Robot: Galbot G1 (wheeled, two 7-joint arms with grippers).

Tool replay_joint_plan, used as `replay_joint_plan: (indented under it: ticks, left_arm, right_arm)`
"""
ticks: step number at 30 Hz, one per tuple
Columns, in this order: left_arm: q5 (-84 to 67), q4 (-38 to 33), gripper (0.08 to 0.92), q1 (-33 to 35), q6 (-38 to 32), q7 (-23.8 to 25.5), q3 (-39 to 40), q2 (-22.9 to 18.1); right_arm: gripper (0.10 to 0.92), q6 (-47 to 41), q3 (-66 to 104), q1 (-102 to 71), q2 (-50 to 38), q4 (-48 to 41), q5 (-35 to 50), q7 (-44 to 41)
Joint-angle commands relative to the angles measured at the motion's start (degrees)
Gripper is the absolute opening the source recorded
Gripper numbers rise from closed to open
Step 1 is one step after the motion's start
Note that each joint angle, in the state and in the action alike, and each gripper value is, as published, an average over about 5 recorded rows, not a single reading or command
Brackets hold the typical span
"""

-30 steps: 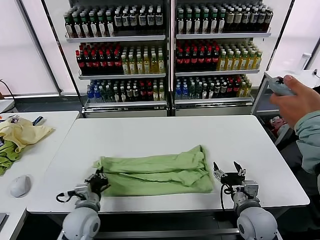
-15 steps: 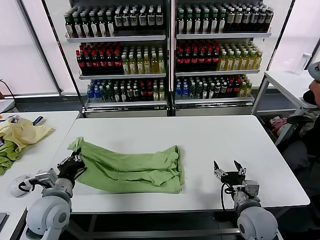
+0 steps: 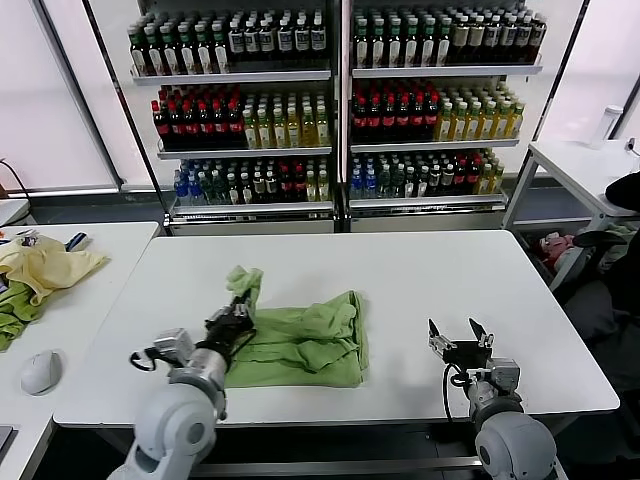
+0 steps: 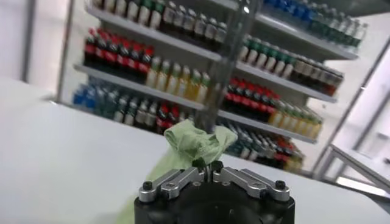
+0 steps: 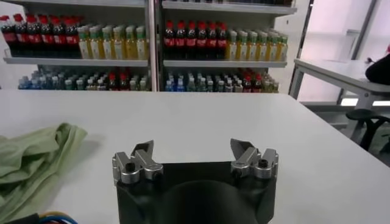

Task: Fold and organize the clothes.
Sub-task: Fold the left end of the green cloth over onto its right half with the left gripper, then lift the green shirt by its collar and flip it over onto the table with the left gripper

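Observation:
The light sage-green polo shirt (image 3: pixel 305 342) lies bunched on the white table (image 3: pixel 430 280), left of centre. My left gripper (image 3: pixel 237 312) is shut on the shirt's left end and holds that end lifted above the rest of the cloth. In the left wrist view the pinched fold of the shirt (image 4: pixel 194 139) stands up from the closed left gripper (image 4: pixel 207 165). My right gripper (image 3: pixel 457 335) is open and empty near the table's front right edge, apart from the shirt. In the right wrist view the right gripper (image 5: pixel 194 153) is spread wide, with the shirt's edge (image 5: pixel 36 155) off to the side.
A second table on the left holds a pale yellow garment (image 3: pixel 45 265), a darker green cloth (image 3: pixel 12 310) and a white mouse (image 3: pixel 40 370). Shelves of bottles (image 3: pixel 340 100) stand behind the table. A person's dark sleeve (image 3: pixel 625 190) shows at the far right.
My left gripper has carried the shirt's left end from the table's left side up and to the right, over the rest of the shirt. The right gripper has not moved.

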Motion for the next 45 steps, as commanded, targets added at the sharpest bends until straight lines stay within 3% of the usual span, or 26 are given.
replay_joint_plan:
  ticks: [1,9,17,26,38,41,45]
  left_arm:
    - [5.92,11.71,0.11,-8.24,0.49,-0.76,15.39,-7.83]
    - [10.89,15.01,0.11,-9.97,1.29,-0.32,19.82,-9.54]
    - [8.27,11.58,0.141,-8.78,1.37,3.54,21.43,-9.88]
    - [3.67,5.88,0.391,-3.32,-2.5,5.1,17.6,-6.62]
    - [10.81,11.85,0.738,3.06,-8.45,1.06,-2.41,1.68]
    - [10.6,14.05,0.801,3.98,-9.04,1.22,-5.1,3.25]
    - [10.18,14.47,0.821,4.8,-9.11,1.78,-5.58,3.54]
  right_arm:
    - [0.823,0.14,0.05,0.21,0.01,-0.27,0.09,-0.05]
    - [0.823,0.24,0.15,0.75,-0.25,-0.79,0.49,-0.07]
    - [0.823,0.31,0.49,0.85,-0.7,-1.07,0.99,-0.1]
    - [0.823,0.84,0.0,0.91,-0.51,-1.79,0.88,-0.21]
    - [0.823,1.41,-1.25,1.45,0.19,-2.54,0.28,-0.31]
    - [0.823,1.5,-1.33,1.56,0.12,-2.73,0.21,-0.31]
    - [0.823,1.62,-1.44,1.59,0.16,-2.98,0.01,-0.3]
